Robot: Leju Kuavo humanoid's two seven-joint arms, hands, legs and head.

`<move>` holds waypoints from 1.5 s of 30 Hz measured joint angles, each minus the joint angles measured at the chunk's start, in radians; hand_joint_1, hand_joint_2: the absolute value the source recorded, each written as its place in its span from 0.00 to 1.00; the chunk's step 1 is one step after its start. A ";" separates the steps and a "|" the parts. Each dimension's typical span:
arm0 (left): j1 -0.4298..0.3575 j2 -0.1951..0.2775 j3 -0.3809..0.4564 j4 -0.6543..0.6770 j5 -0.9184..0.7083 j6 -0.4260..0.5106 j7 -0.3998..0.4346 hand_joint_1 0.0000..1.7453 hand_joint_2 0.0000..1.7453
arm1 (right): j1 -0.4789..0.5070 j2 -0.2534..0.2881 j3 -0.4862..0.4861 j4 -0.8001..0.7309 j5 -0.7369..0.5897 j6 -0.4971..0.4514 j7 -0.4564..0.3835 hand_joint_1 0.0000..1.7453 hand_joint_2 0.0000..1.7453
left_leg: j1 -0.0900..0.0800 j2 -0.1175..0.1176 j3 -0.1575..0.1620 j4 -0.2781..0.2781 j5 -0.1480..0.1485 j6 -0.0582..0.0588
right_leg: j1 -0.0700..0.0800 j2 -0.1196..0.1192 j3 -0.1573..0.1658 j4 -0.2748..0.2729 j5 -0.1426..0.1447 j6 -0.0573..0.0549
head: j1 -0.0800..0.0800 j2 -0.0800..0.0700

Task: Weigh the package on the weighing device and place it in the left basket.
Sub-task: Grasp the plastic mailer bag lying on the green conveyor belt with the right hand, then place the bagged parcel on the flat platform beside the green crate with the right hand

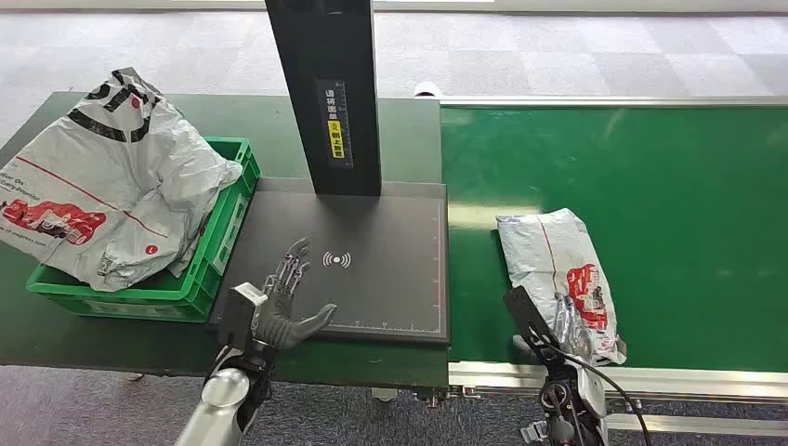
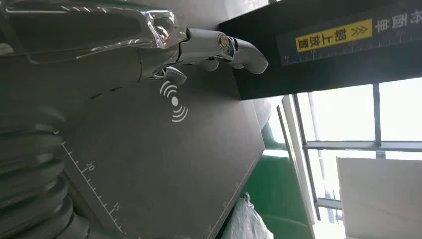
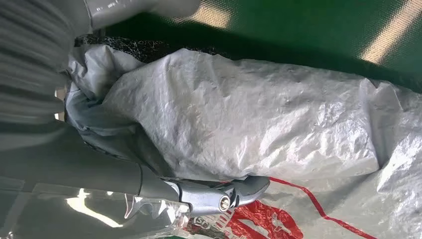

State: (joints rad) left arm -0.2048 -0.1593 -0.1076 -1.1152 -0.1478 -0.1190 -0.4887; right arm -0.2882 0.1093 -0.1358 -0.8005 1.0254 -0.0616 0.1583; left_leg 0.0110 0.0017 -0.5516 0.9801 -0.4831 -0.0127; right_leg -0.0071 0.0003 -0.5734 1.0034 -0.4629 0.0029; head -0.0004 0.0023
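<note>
Nearest, the right hand lies at the near end of the package on the green belt; in the right wrist view a finger lies on the crumpled plastic, and it seems to grip, though the other fingers are hidden. The left hand hovers over the black scale, fingers spread, holding nothing. Farther left, the green basket holds other bags. Behind stands the scale's black post.
</note>
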 joint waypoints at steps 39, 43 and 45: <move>0.100 0.007 0.033 -0.194 -0.063 0.316 -0.173 0.00 1.00 | 0.103 0.031 0.029 -0.336 -0.716 -0.019 -0.623 1.00 1.00 | 0.001 0.000 -0.003 0.000 0.000 0.000 | 0.001 0.000 -0.003 0.000 0.000 0.000 | 0.000 0.000; 0.101 0.003 0.026 -0.205 -0.048 0.324 -0.187 0.00 1.00 | 0.130 0.048 0.000 -0.419 -0.775 -0.106 -0.685 1.00 1.00 | 0.001 0.000 -0.003 0.000 0.000 0.000 | 0.001 0.000 -0.003 0.000 0.000 0.000 | 0.000 0.000; 0.100 0.002 0.023 -0.207 -0.043 0.326 -0.188 0.00 1.00 | 0.143 0.053 -0.011 -0.453 -0.779 -0.147 -0.704 1.00 1.00 | 0.001 0.000 -0.003 0.000 0.000 0.000 | 0.001 0.000 -0.003 0.000 0.000 0.000 | 0.000 0.000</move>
State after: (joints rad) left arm -0.1047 -0.1571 -0.0845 -1.3222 -0.1906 0.2072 -0.6767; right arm -0.1453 0.1627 -0.1468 -1.2533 0.2465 -0.2091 -0.5458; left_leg 0.0118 0.0019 -0.5542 0.9801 -0.4831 -0.0128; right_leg -0.0066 0.0007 -0.5765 1.0034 -0.4628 0.0028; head -0.0004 0.0023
